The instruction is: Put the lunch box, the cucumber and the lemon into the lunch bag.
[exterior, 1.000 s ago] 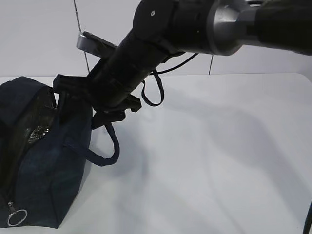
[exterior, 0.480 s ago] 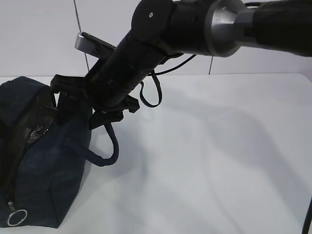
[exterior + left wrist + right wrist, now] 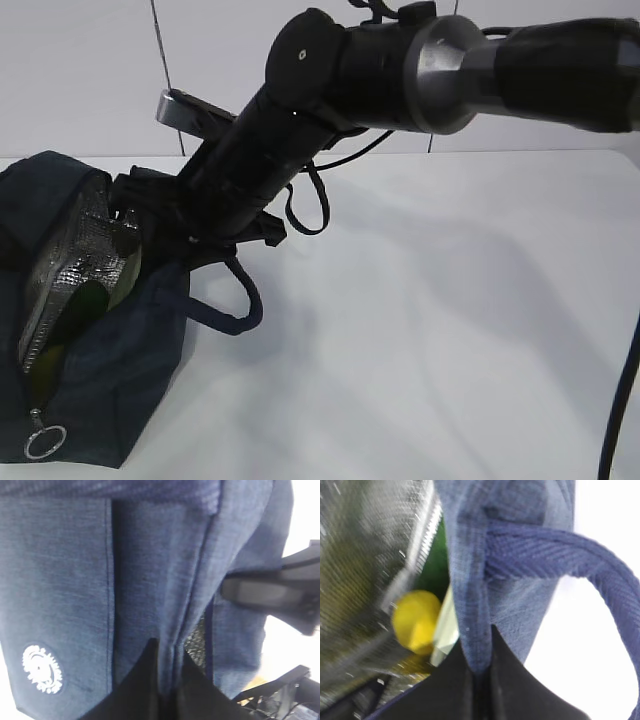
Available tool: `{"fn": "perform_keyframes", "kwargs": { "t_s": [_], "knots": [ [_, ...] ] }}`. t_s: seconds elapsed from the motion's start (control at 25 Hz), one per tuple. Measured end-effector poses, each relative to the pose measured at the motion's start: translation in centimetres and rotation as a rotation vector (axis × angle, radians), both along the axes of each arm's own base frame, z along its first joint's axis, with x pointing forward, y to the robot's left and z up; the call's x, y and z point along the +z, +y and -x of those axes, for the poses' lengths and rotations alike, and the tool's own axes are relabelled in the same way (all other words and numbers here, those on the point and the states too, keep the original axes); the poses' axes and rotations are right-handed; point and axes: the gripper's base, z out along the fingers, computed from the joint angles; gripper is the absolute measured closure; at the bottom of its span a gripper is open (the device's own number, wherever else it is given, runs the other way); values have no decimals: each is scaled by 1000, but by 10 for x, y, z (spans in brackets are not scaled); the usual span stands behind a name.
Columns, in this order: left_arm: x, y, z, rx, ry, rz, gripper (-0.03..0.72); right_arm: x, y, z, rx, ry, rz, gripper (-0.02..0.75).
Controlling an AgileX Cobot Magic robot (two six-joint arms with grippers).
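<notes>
- The lunch bag point(image 3: 90, 400) stands on the white table point(image 3: 450, 330) at about 8 o'clock in the exterior view, with its top open and the silver lining point(image 3: 70, 265) showing.
- A metal ring pull point(image 3: 45, 441) hangs at the low end of the zipper, near 7 o'clock of the bag.
- The right gripper point(image 3: 479, 672) is closed narrow on the blue fabric edge of the bag opening; in the right wrist view the cloth goes down between the two black fingers point(image 3: 512, 680).
- One loop handle point(image 3: 580, 560) curves away at 3 o'clock from this grip.
- The lemon point(image 3: 416, 620) lies inside the bag, at about 9 o'clock from the right gripper, against the silver lining.
- Just beside the lemon is a pale green edge, probably the lunch box point(image 3: 445, 630), and above it a dark green shape, which seems to be the cucumber point(image 3: 437, 565); both are blurred.
- The left gripper point(image 3: 167, 672) is closed tight on a fold of the bag's outer wall.
- The white round logo point(image 3: 42, 669) is at 9 o'clock from the left gripper.
</notes>
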Motion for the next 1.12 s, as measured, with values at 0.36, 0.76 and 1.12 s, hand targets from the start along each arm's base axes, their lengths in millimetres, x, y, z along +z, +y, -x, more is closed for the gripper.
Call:
{"fn": "perform_keyframes", "kwargs": {
  "t_s": [0.36,0.76,1.12],
  "knots": [
    [3,-4,-2,10,-12,43,692,-5,-6,5,108,-13,89,740],
    [11,-57,0,-83,-23,180,692,55,-45,17,197,-206,317,743],
    [11,-95,-12,-16,-52,331,692,81,-82,17,192,-290,545,743]
  ]
}}
